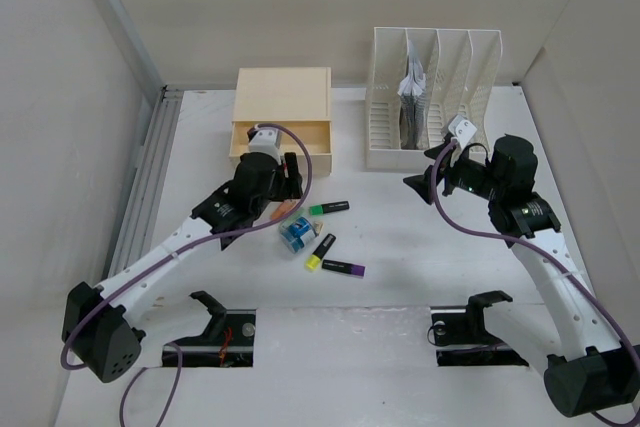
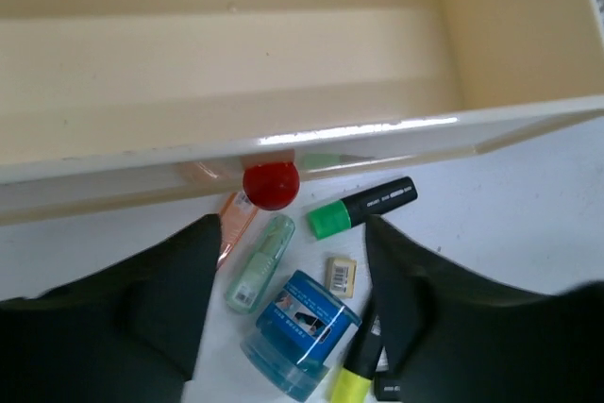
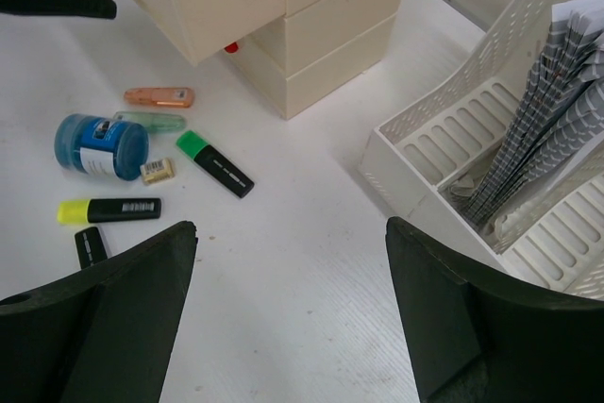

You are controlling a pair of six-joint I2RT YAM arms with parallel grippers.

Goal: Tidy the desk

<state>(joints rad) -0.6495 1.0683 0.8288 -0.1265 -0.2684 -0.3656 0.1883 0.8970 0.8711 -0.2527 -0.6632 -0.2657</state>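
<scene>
- The large flat white desk (image 1: 400, 257) spans the scene under both arms, with a grey rail along its left edge and two dark cutouts at the near edge.
- The left gripper (image 2: 293, 226) hangs over the cream drawer box's open drawer (image 2: 236, 54), just near of its red round knob (image 2: 271, 185). Its fingers are apart and hold nothing.
- The right gripper (image 3: 291, 226) is spread wide and empty, near the white slotted file rack (image 1: 430, 97) at far right.
- A blue cylindrical jar (image 2: 300, 332) and a green-capped black highlighter (image 2: 363, 207) lie loose mid-desk.
</scene>
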